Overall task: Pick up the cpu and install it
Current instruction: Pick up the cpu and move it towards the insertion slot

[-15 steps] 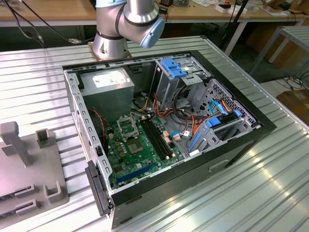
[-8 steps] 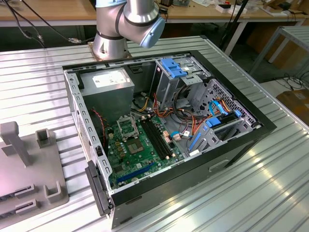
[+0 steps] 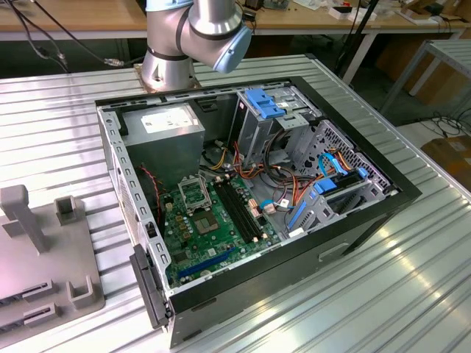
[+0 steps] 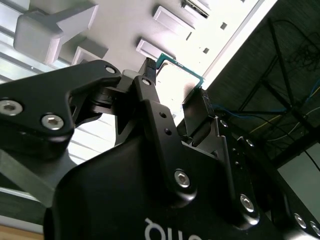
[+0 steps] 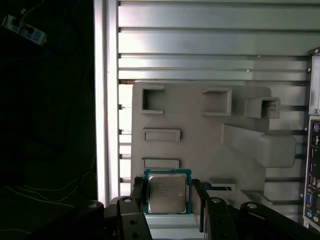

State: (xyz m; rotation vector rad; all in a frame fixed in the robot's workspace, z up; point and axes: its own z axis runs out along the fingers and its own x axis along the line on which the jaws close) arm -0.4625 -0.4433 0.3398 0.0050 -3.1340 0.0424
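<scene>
My tool [image 5: 170, 201] is clenched on the cpu [image 5: 167, 192]: in both wrist views two matte black fingers [image 5: 139, 196] press against opposite edges of the thin square chip, whose dull silver-grey metal lid sits on a green board that shows as a narrow rim [image 4: 181, 69]. Directly behind the chip is a pale grey moulded fixture [image 5: 200, 142] with a smooth plastic look, cut with square open-sided pockets [image 5: 152, 99] and shallow rectangular slots [image 5: 161, 135], and carrying one long wedge-shaped block [image 5: 257, 150]. I cannot tell whether the chip is touching the fixture or clear of it. The fixture rests on a desk [image 3: 368, 294] of ribbed, shiny aluminium slats. Taking the exterior view as my dial, the fixture [image 3: 44, 243] lies at about eight o'clock from the open black computer case [image 3: 353, 228], and the arm's silver base [image 3: 169, 62] stands at eleven o'clock from it. Inside the case, a grey sheet-metal power supply [image 3: 165, 136] fills the eleven o'clock corner, a drive cage with blue plastic latches [image 3: 265, 103] sits at one o'clock, and a green motherboard [image 3: 213, 235] covers the seven o'clock part, with its square metal-framed socket [image 3: 193, 195] just at nine o'clock from the long black memory slots [image 3: 239, 209].
</scene>
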